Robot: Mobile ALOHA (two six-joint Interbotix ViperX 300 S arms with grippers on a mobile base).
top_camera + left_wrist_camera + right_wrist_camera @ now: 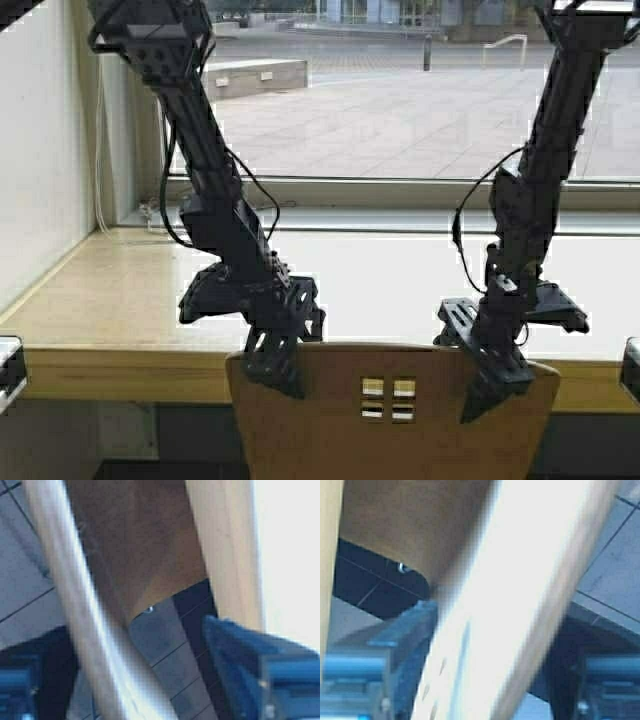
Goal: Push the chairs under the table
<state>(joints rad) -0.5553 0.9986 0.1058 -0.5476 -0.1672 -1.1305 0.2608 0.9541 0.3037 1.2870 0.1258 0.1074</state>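
Plywood chair (pixel 392 415) stands against the table (pixel 120 300) edge, its top rail straddled by the spread fingers of the left gripper (pixel 283 358) and right gripper (pixel 497 372) (neither pinching). Uneven pushing could skew it.

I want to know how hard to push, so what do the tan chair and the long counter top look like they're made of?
The tan curved-back chair looks like thin moulded plywood with a matt finish: one bent sheet with four small square holes. The long pale counter top seems to be wood or laminate, glossy, mirroring the window light.
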